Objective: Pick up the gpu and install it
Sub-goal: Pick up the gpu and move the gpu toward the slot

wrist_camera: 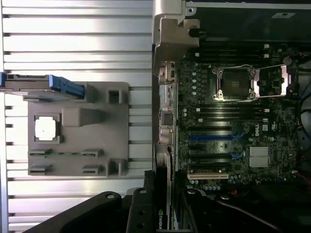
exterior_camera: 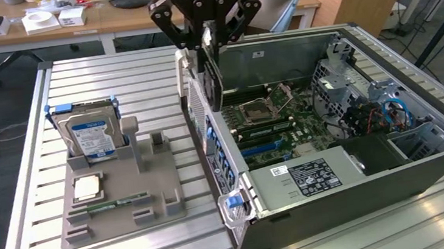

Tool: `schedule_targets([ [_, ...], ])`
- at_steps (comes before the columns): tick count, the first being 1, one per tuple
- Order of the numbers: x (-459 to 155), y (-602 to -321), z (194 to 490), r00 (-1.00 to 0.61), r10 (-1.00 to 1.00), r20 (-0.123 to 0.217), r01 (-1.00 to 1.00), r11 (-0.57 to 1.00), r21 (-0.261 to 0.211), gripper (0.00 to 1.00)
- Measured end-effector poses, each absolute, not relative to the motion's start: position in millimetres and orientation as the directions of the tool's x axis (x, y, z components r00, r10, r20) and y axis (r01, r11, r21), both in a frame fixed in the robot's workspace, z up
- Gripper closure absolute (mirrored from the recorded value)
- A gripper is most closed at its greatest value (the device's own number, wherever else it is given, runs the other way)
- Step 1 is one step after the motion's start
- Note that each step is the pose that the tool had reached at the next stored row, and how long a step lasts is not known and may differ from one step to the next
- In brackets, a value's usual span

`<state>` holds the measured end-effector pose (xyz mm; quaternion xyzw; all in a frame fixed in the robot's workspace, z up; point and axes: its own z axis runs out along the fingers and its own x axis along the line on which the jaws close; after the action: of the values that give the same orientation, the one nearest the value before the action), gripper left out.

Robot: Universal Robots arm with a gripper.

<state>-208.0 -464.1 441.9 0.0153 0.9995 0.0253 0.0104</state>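
Thin black flat gpu card hanging upright, clamped between closed black claw, over open grey computer case edge, silver slatted desk.

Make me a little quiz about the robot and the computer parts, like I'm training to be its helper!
1. True or false: the hand is shut on the gpu.
2. What stands upright in the grey holder? A. hard drive B. mug C. keyboard
3. What colour is the hard drive's label?
Key: 1 true; 2 A; 3 blue.
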Motion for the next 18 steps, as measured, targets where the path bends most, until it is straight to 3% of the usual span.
schedule_targets([
  [18,-133,-464,442,-0.999,0.031,-0.02,0.03,0.998,0.056,0.74],
])
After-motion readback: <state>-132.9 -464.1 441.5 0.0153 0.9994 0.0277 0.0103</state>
